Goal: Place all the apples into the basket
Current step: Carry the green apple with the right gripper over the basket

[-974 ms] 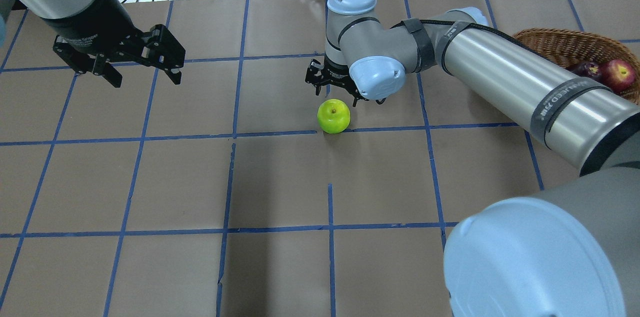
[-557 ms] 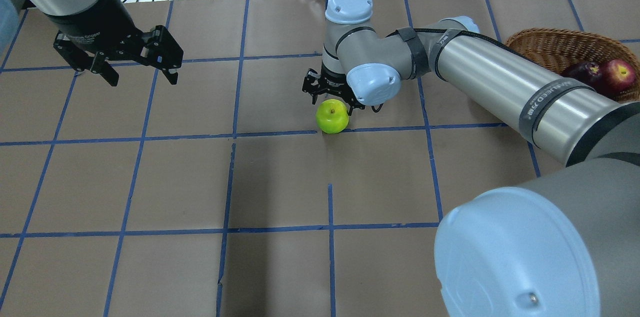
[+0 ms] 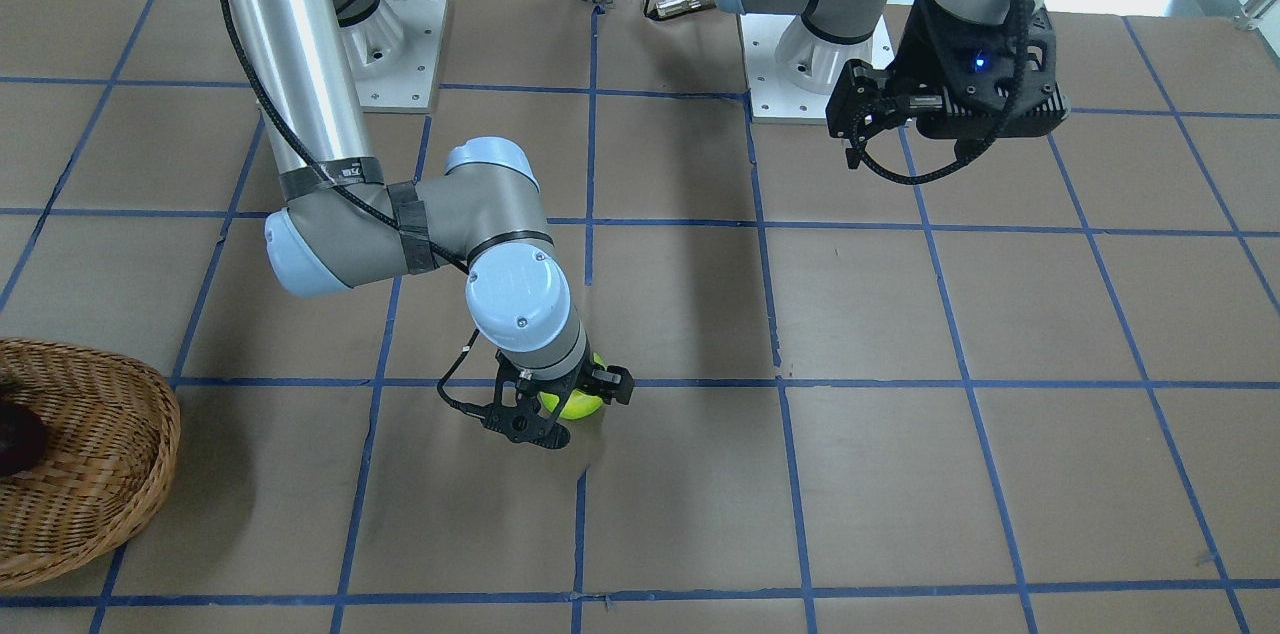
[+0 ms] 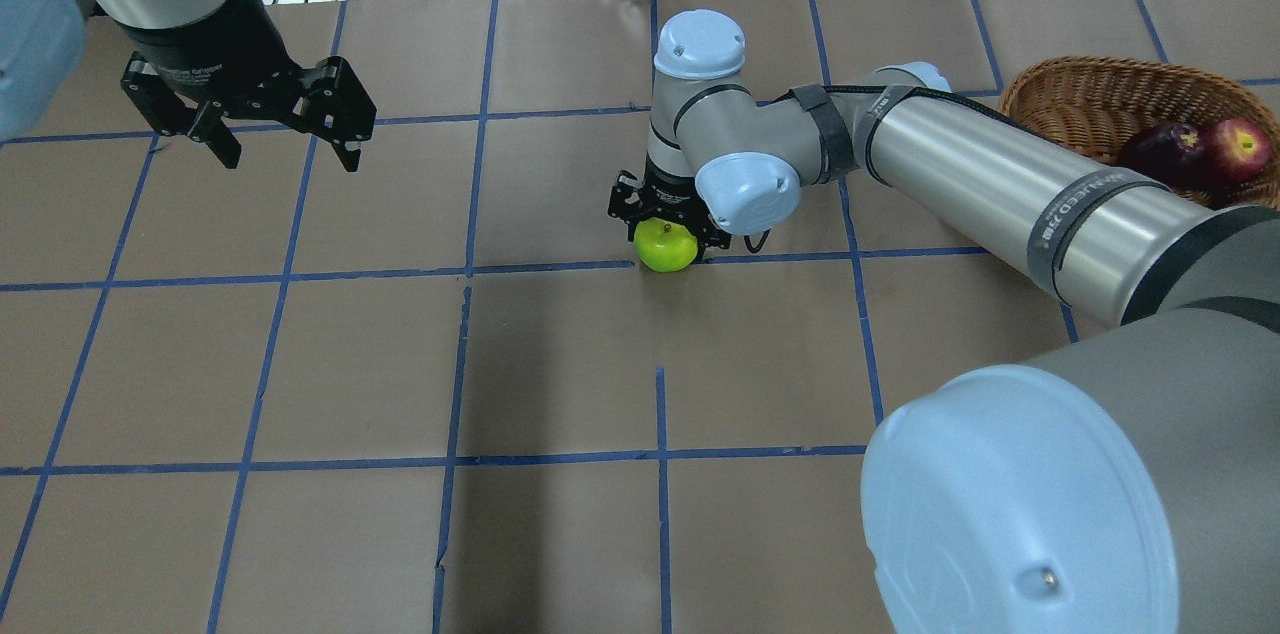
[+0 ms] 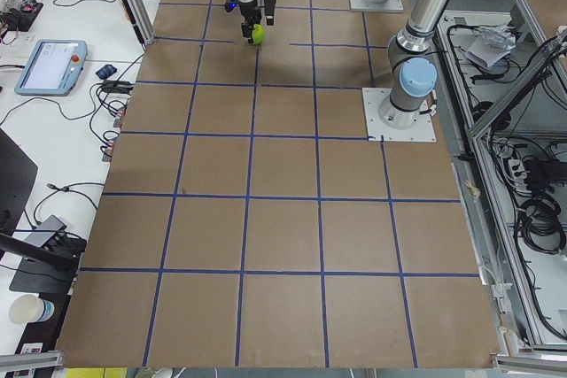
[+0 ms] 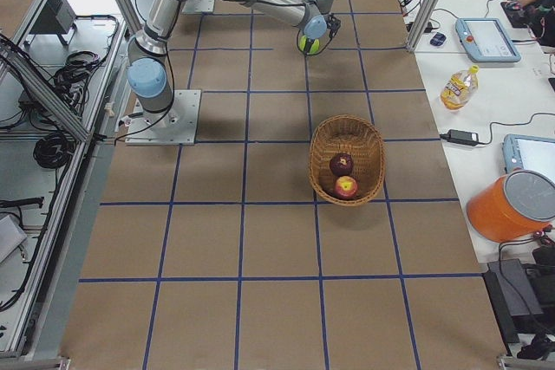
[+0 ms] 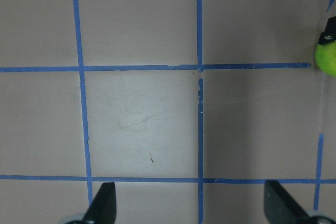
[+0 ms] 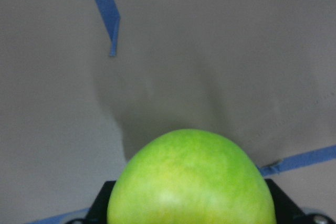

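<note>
Overhead exterior, upper left: my left gripper [image 4: 291, 154] hangs spread and empty. Centre: my right gripper [image 4: 668, 226] straddles the green apple [image 4: 667, 252], jaws apart, not pinching yet. I should centre, sink lower, then squeeze gently. Upper right: basket [image 4: 1090, 89] holds the maroon apple [image 4: 1160, 152] and red apple [image 4: 1236, 146].

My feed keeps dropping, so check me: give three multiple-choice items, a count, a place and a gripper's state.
1. How many apples lie in the basket? A one B two C three
2. Where is the green apple? A in the basket B on the table, between the fingers of the right gripper C at the table's near edge
3. The left gripper is: A open and empty B shut on an apple C shut and empty
Answers: 1 B, the maroon apple and red apple sit in it. 2 B, the fingers flank it. 3 A, its fingers stand wide apart.
</note>
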`<act>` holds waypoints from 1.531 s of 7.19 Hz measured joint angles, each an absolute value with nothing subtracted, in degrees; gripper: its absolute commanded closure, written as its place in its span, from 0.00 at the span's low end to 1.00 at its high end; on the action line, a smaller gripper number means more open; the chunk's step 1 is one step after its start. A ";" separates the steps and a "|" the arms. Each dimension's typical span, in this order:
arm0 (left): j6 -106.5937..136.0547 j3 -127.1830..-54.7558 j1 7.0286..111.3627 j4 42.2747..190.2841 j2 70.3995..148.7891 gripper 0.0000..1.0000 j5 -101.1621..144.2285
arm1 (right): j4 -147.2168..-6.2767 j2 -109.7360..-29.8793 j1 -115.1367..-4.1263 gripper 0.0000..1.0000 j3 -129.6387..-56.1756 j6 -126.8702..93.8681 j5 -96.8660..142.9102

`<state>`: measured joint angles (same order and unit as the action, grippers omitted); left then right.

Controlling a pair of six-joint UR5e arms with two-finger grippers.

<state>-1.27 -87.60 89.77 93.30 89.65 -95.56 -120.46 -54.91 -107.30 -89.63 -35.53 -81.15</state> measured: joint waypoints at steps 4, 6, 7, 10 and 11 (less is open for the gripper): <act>-1.48 -87.47 89.67 92.99 89.44 0.00 -93.94 | -122.08 -61.10 -105.22 0.97 -89.75 -35.36 -81.89; -1.35 -87.50 89.70 92.89 89.40 0.00 -93.64 | -119.92 -66.38 -99.71 0.97 -89.75 -31.37 -85.30; -1.28 -87.53 89.72 92.84 89.38 0.00 -93.59 | -118.21 -68.74 -95.92 0.98 -89.79 -24.22 -88.66; -1.23 -87.54 89.76 92.81 89.39 0.00 -93.60 | -114.21 -71.80 -82.06 0.98 -89.80 -0.15 -92.05; -1.23 -87.54 89.79 92.81 89.36 0.00 -93.62 | -114.16 -71.67 -78.44 0.98 -89.93 6.96 -92.17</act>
<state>-1.23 -87.54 89.79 92.81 89.36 -93.62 -114.16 -71.67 -78.44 -89.93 6.96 -92.17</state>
